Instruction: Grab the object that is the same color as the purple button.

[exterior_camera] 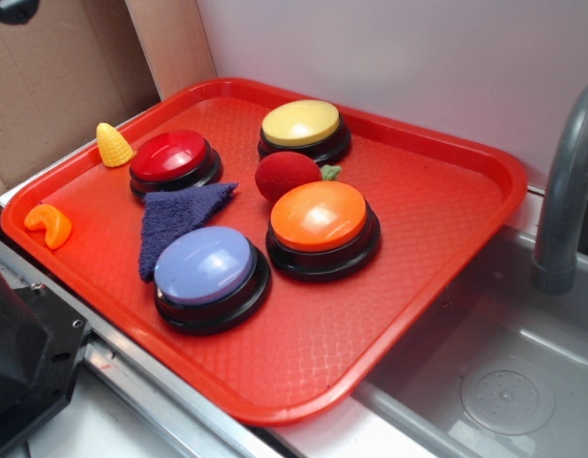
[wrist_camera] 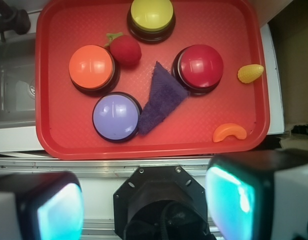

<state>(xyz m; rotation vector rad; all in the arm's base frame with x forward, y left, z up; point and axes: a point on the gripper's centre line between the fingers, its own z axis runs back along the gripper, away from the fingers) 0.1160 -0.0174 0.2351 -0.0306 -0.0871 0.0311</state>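
Wrist view: gripper (wrist_camera: 144, 207) sits at bottom of frame, only the two blurred glowing finger pads (wrist_camera: 59, 212) visible, cut off by lower edge; they stand wide apart w/ nothing between them, well short of the red plastic tray (wrist_camera: 54, 142). In exterior view the gripper can't be made out; a dark shape in the lower-left corner is cut off, unclear what it is.

Small dark purple-navy fuzzy triangular cloth (wrist_camera: 161, 97) lies flat at centre of tray, between the lavender-blue domed button on black base (wrist_camera: 115, 116) and the red domed button (wrist_camera: 199, 67), edges touching or slightly tucked against both bases; can't tell which.

Red plush ball (wrist_camera: 126, 50) w/ green bit partly hidden behind orange domed button (exterior_camera: 320, 218) in exterior view. Yellow domed button (wrist_camera: 151, 15) cut off at top edge in wrist view. Small yellow cone-shaped toy (wrist_camera: 250, 73) and orange curved piece (wrist_camera: 229, 132) near tray's right side. Grey faucet (exterior_camera: 566, 191) cut off at right. No readable writing or labels anywhere.
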